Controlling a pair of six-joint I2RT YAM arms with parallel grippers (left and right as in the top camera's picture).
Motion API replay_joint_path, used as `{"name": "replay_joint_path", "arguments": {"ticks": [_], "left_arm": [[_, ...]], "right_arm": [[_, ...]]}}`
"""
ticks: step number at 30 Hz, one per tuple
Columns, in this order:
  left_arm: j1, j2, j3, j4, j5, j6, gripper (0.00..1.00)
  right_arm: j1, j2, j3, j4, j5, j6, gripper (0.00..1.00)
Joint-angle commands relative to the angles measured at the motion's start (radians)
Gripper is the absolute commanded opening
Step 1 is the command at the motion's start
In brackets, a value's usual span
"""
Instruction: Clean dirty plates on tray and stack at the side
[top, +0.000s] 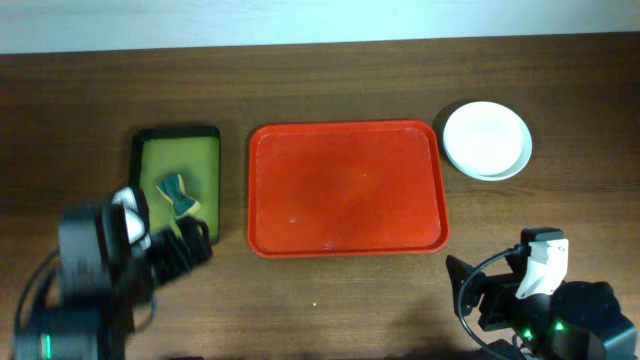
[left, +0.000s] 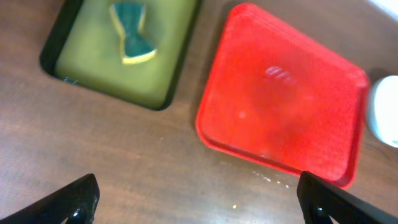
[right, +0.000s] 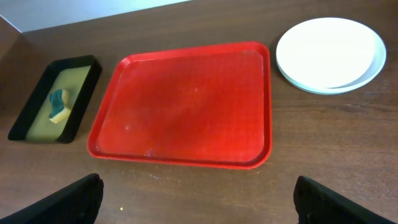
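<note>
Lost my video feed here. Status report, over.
Left end effector open, empty; right end effector open, empty. Plates stacked beside red tray, none on it. Sponge in green tray, nothing obstructing.

**Tray (top: 345, 190) in the middle, plates (top: 487, 140) to its right**

The plates sit stacked on the table (top: 300, 80) just beside the tray's far right corner. Close to the tray's left lies a small bin (top: 180, 155) with a sponge (top: 179, 194) inside.
</note>
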Motion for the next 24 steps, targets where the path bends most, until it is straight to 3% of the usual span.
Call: {"name": "replay_joint_path", "arguments": {"ticks": [1,7,24], "left_arm": [[-0.021,-0.25,-0.135,0.034,0.015,-0.008,1.0],[-0.021,-0.495,-0.229,0.032,-0.003,-0.047,0.99],[-0.021,-0.507,-0.229,-0.05,-0.003,-0.046,0.99]], "right_arm": [[0.007,-0.003,-0.023,0.024,0.009,0.012,0.99],[0.007,-0.003,-0.023,0.023,0.009,0.012,0.99],[0.007,-0.003,-0.023,0.023,0.009,0.012,0.99]]}}
